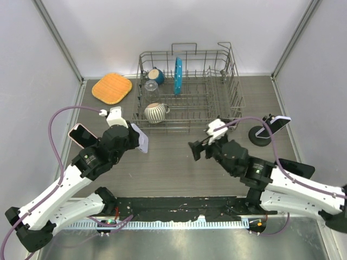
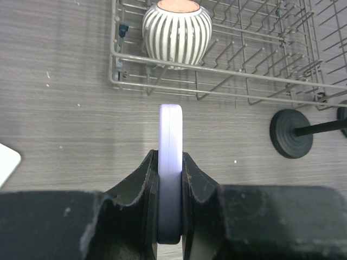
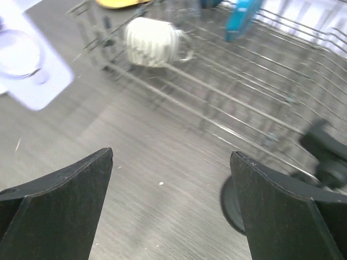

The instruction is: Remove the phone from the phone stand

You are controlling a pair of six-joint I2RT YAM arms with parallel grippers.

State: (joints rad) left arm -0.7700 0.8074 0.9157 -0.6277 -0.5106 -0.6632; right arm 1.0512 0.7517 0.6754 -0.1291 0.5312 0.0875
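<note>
L gripper [image 2: 169, 160] fills the bottom of the left wrist view, both fingers [image 2: 148, 172] clamped on the flat sides of a lilac phone [image 2: 169, 130]. The phone is edge-on to the cam and sticks out past the tips, clear of the table [image 1: 173, 168]. From above it sits left of centre, just in front of the rack [image 1: 234, 69].

R gripper [image 3: 171, 157] has its jaws spread wide w/ nothing between them. It hangs over bare tabletop mid-right and points toward the lilac phone, a gap between the two.

Stand [image 1: 261, 136] is on the table at the right, by the rack's front-right corner. A 2nd phone [image 1: 275, 124] rests tilted on its top; neither gripper touches it.

A pink phone [image 1: 81, 134] shows by the L arm's wrist; can't tell what it rests on. A black slab [image 1: 297, 169] lies flat beside the R arm.

In the rack:
- striped mug [image 1: 155, 112] at front-left, on its side
- glass [image 1: 151, 86] and blue mug [image 1: 156, 75] behind it
- blue plate [image 1: 178, 76] standing on edge

An orange mat [image 1: 111, 88] lies left of the rack.
</note>
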